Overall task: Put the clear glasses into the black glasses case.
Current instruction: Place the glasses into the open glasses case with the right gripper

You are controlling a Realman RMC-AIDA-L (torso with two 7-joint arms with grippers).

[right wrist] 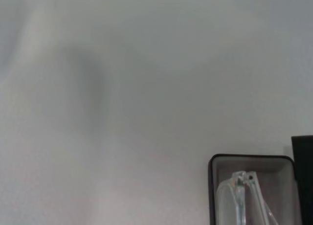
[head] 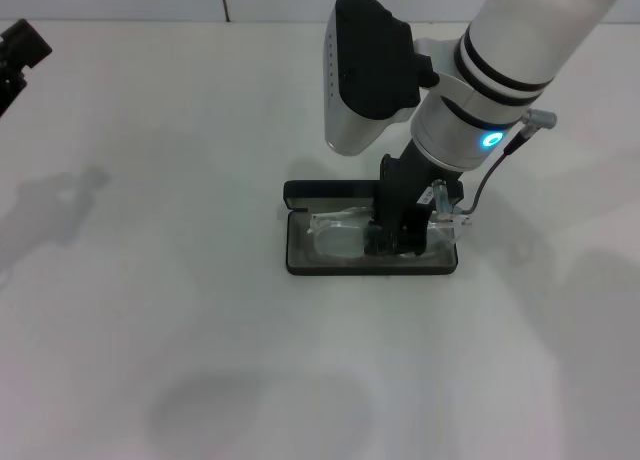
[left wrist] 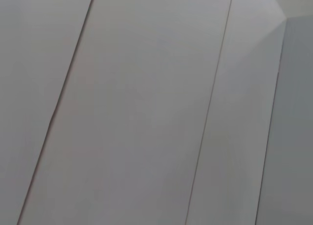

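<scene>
White desk (head: 150,310) is occupied by the open black glasses case (head: 300,265), where the clear glasses (head: 340,238) are gripped by the right hand (head: 392,242).

- A black rectangular hard glasses case (head: 300,260) lies open on the white bench (head: 150,280), just right of centre, its lid toward 12 o'clock.
- Clear plastic wraparound glasses (head: 338,238) rest inside its grey lining.
- The right hand (head: 392,242) reaches down into the case, over the glasses.
- The left hand (head: 18,55) sits at 10 o'clock, well apart.
</scene>
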